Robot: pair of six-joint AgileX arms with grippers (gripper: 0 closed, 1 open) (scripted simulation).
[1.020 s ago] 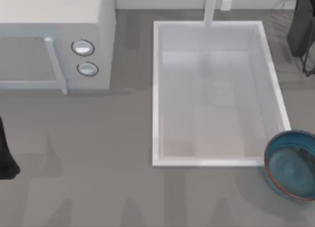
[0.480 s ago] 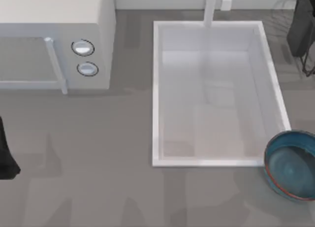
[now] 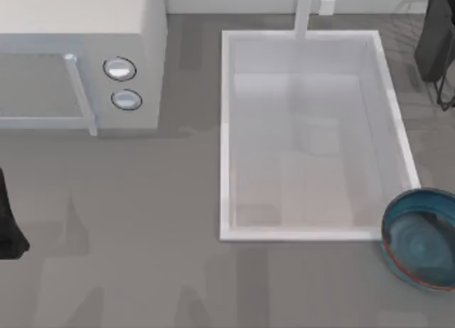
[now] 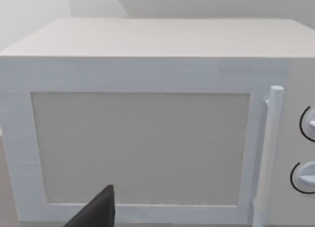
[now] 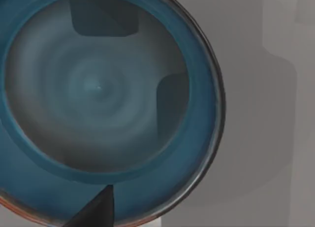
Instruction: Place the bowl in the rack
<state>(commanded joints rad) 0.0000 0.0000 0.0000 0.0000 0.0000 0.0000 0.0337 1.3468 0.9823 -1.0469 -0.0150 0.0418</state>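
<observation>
The bowl (image 3: 419, 239) sits upright on the grey counter at the front right, just off the white basin's near right corner. It is teal-blue inside with a thin reddish rim. In the right wrist view I look straight down into the bowl (image 5: 98, 89), and a dark part of my right gripper (image 5: 96, 210) hangs over its rim. Thin wires of the rack (image 3: 407, 8) show at the far right corner, partly behind a dark part of the rack itself. My left arm (image 3: 8, 225) is parked at the left edge, and its gripper (image 4: 96, 210) faces the microwave door.
A large white basin (image 3: 226, 129) fills the middle right, with a faucet post (image 3: 304, 11) at its far rim. A white microwave (image 3: 78, 57) with two knobs and a handle stands at the far left. Open grey counter lies in front of it.
</observation>
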